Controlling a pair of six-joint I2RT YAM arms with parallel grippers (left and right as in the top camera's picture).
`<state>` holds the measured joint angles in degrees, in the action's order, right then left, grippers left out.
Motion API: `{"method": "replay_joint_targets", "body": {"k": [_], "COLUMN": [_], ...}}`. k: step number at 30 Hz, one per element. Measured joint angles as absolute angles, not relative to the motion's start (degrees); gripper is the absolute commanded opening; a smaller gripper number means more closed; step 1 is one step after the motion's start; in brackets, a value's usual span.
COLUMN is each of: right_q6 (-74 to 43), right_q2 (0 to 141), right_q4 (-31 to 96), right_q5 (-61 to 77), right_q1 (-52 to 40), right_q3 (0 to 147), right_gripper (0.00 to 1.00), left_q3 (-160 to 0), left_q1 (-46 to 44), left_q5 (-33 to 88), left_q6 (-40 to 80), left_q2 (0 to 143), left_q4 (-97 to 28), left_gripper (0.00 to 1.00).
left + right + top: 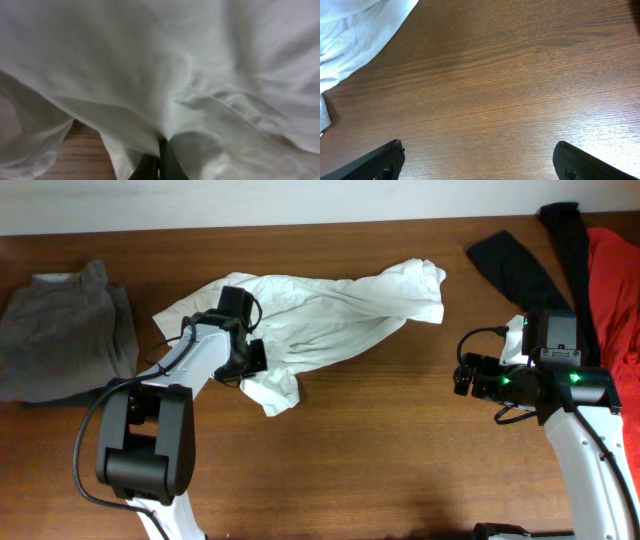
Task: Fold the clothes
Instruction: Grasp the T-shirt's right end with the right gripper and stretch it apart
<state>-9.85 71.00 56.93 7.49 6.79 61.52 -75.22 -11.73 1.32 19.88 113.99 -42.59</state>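
The white T-shirt (330, 315) lies crumpled across the middle of the table; no print shows. My left gripper (255, 358) sits at its lower left part, shut on a fold of the white T-shirt (200, 75), which fills the left wrist view around the closed fingers (159, 161). My right gripper (462, 375) is open and empty over bare wood to the right of the shirt; its fingers (479, 159) are spread wide, with the shirt's edge (355, 35) at upper left. A long black garment (535, 265) and an orange-red garment (615, 290) lie at the far right.
A folded grey garment (65, 330) lies at the left edge of the table (380, 460). The black and orange-red garments lie close behind the right arm.
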Motion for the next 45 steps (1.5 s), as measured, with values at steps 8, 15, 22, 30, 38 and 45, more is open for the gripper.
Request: {"method": "replay_joint_targets", "body": {"k": [8, 15, 22, 30, 38, 45], "right_q6": [-9.82, -6.17, -2.15, -0.89, -1.91, -3.49], "right_q2": [71.05, 75.24, 86.61, 101.51, 105.49, 104.47], "right_q4": [57.01, 56.4, 50.09, 43.42, 39.59, 43.94], "right_q5": [7.49, 7.81, 13.96, 16.67, 16.84, 7.4], "right_q1": [6.79, 6.79, 4.67, -10.17, -14.46, -10.02], "right_q3": [61.52, 61.52, 61.52, 61.52, 61.93, 84.36], "right_gripper": [0.99, 1.0, 0.98, 0.96, 0.04, 0.3], "left_q3": [-77.89, -83.05, -83.15, -83.15, -83.13, -83.11], "left_q1": [-11.66, -10.24, -8.23, -8.21, -8.21, -8.23], "left_q5": [1.58, 2.15, 1.89, 0.6, 0.56, -0.51], "left_q6": [19.88, 17.89, 17.52, 17.5, 17.5, 17.5], "left_q2": [107.33, 83.2, 70.46, 72.42, 76.71, 76.75], "left_q4": [-58.65, -70.41, -72.93, -72.99, -73.03, -73.08], "left_gripper": [0.0, 0.0, 0.0, 0.0, 0.0, 0.0]}}
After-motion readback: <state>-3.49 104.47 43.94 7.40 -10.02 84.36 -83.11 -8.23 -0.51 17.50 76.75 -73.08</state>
